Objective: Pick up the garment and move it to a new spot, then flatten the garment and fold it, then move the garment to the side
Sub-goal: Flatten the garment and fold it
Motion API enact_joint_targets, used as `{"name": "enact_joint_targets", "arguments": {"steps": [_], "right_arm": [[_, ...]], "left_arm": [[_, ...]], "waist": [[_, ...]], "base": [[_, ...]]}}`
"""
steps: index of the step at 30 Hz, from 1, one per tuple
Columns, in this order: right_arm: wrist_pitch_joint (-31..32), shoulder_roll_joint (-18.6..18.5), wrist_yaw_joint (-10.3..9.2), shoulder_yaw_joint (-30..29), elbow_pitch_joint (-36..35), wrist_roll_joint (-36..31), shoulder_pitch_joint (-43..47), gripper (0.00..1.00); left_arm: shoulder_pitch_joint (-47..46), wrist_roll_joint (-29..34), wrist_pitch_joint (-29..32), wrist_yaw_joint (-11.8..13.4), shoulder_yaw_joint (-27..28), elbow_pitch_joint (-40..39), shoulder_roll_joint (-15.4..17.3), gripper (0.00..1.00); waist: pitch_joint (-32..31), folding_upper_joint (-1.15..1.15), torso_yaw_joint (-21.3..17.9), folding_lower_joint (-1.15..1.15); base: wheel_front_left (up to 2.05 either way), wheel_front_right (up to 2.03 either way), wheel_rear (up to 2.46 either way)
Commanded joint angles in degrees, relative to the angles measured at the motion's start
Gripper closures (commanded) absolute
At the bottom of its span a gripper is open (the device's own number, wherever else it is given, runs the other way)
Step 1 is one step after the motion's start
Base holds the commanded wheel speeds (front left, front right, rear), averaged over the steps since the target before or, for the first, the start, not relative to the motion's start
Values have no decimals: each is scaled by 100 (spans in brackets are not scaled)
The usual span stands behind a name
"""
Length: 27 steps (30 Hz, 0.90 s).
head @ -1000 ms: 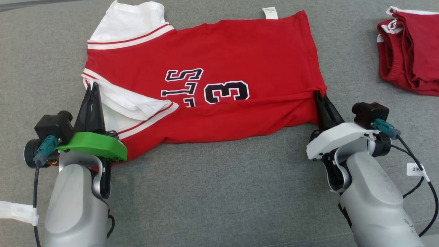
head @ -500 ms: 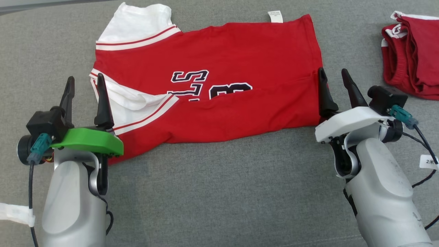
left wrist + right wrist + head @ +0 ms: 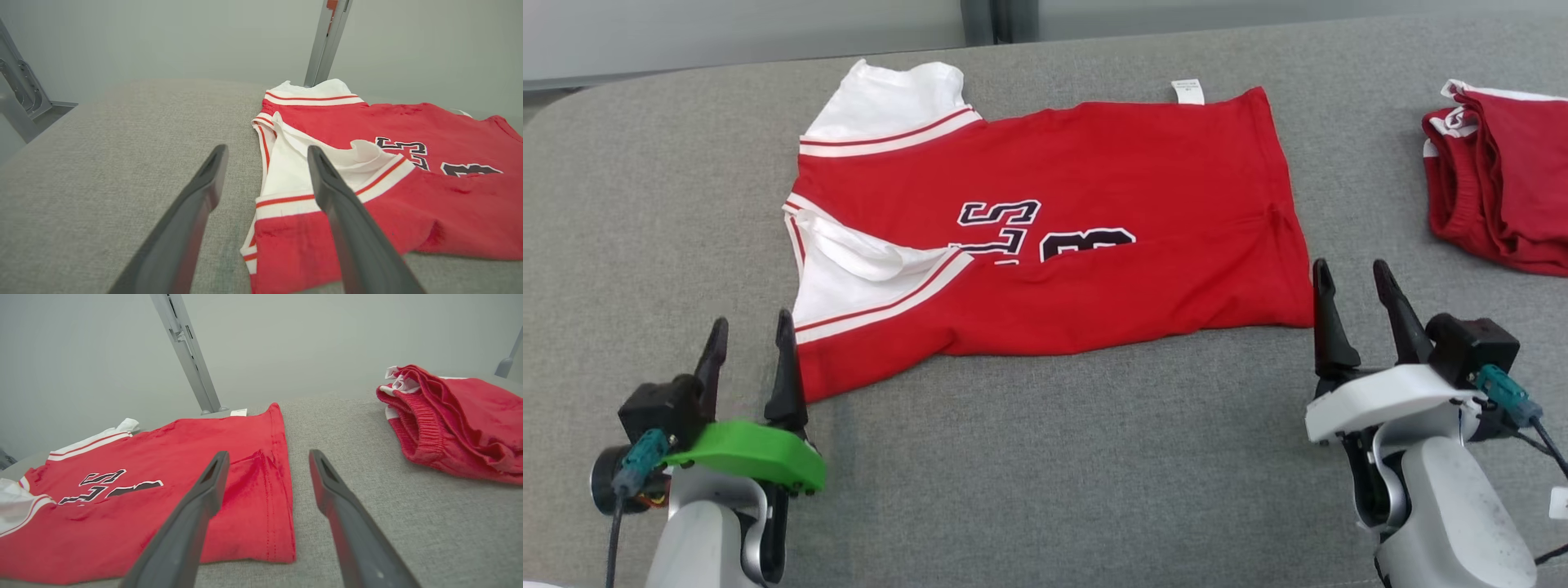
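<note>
**Both grippers empty at the garment's near corners**

The garment (image 3: pixel 1094 163) – a red jersey with white sleeves – lay on the grey padded surface (image 3: pixel 1045 457). Its long axis ran left to right across the robot's front. The sleeve end pointed to the robot's left and the hem end to its right. Its near long edge was turned up over the lower half of the lettering, so one lengthwise fold looked to be in.

The left gripper (image 3: pixel 752 320) stood just off the garment's near-left corner with its fingers spread and nothing between them. The inner finger was close beside the red-and-white trim. The right gripper (image 3: pixel 1349 265) stood just off the near-right corner, likewise spread and empty, with its inner finger right beside the hem.

From either gripper the garment lay forward and inward – between the two arms. Neither arm was clearly nearer; each had its own corner within easy reach.

My read is that the next fold or carry depends on this flanking, one arm per short end. The white sleeve (image 3: pixel 849 269) sat rumpled on the left half.

A second red bundle (image 3: pixel 1503 188) lay well apart to the garment's right.
</note>
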Motion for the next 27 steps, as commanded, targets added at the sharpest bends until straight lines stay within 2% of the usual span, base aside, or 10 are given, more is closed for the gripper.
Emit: {"name": "enact_joint_targets", "arguments": {"steps": [1, 10, 20, 22, 23, 24, 26, 27], "right_arm": [[-16, -12, -1, -4, -64, -6, 135, 0], [-16, -12, -1, 82, -200, 39, 418, 0], [-16, -11, -1, 177, -229, 64, 290, 0], [-16, -11, -1, 198, -222, 71, 268, 0], [-16, -11, -1, 206, -217, 72, 260, 0], [-16, -11, -1, 212, -213, 70, 258, 0], [-16, -11, -1, 229, -200, 66, 252, 0], [-16, -11, -1, 236, -191, 61, 245, 0]], "left_arm": [[135, -86, 119, -22, -41, 2, 66, 0], [586, -562, 1050, -14, -240, -19, 211, 0], [322, -829, 1371, 192, -70, 222, 187, 0], [284, -825, 1357, 225, -71, 292, 218, 14], [269, -837, 1385, 233, -69, 333, 225, 24], [261, -831, 1422, 239, -82, 372, 232, 50], [272, -820, 1500, 255, -128, 464, 227, 61], [273, -830, 1517, 243, -149, 496, 225, 70]], "waist": [[-110, 0, 53, 0], [-114, 0, -18, 0], [67, 0, -219, 0], [87, 0, -261, 0], [93, 0, -282, 0], [96, 0, -297, 0], [96, 0, -328, 0], [95, 0, -341, 0]], "base": [[0, 0, 0], [0, 0, 0], [0, 0, 0], [0, 0, 0], [0, 0, 0], [0, 0, 0], [0, 0, 0], [0, 0, 0]]}}
